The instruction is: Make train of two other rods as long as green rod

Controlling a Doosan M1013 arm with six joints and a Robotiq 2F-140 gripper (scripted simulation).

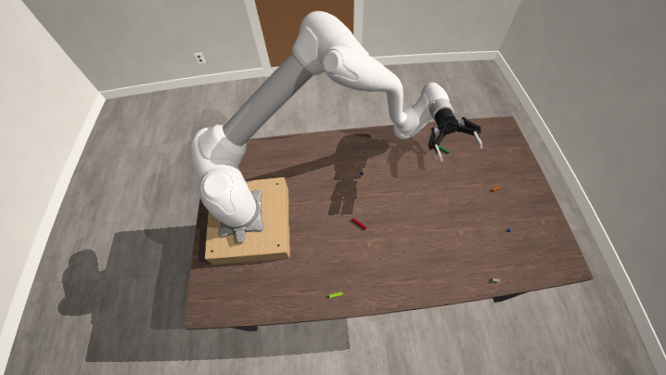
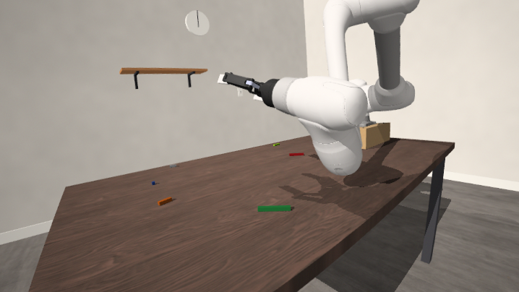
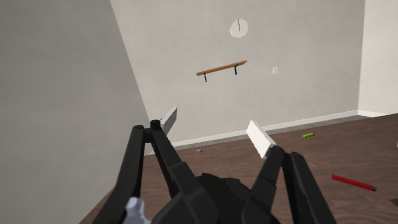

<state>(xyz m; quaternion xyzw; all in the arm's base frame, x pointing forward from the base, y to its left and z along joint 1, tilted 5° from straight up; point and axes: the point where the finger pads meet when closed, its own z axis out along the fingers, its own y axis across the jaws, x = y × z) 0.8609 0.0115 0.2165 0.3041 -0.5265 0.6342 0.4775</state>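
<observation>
End effector (image 1: 458, 138): fingers fully apart, holding nothing, raised above the bench (image 1: 418, 261).
Rods: scattered, none joined.
Green rod (image 2: 274, 208): length reference.

This is a plain indoor room, more a bare test space than a lived-in home. It has light grey walls (image 1: 139, 42) with white baseboards (image 1: 185, 84), a grey wood-plank floor (image 1: 139, 153) and a brown door (image 1: 302, 23). A wall outlet (image 1: 199, 58), a round wall clock (image 2: 197, 22) and a small wooden shelf (image 2: 163, 70) on black brackets are the only fittings. A dark wooden table (image 2: 217, 235) carries a white robot arm (image 1: 279, 93) on a tan block (image 1: 272, 224).
</observation>
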